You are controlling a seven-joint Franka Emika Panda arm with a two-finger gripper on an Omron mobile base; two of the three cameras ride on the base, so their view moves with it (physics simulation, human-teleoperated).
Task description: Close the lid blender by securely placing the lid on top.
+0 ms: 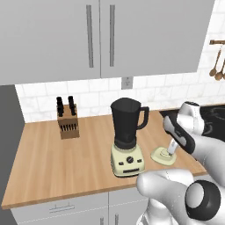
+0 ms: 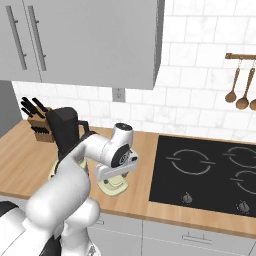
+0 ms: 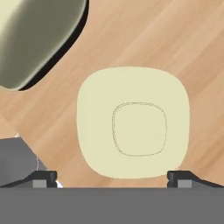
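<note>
Hovering end effector, spread, above lid

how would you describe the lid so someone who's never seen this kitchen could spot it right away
Find the wooden counter under the grey cabinets and the blender standing on it. The lid lies flat on the counter beside the blender's base, on the cooktop side, under the gripper. It is the low pale cream rounded square with a raised centre knob.

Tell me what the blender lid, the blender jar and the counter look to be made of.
The pale cream-yellow rounded-square lid looks like matte plastic: one flat colour, soft moulded edges, no gloss. The tall near-black tapered blender jar looks like dark tinted plastic or glass; the smooth opaque render leaves that open. The light-brown countertop looks like wood with a satin finish, from its streaked grain.
</note>
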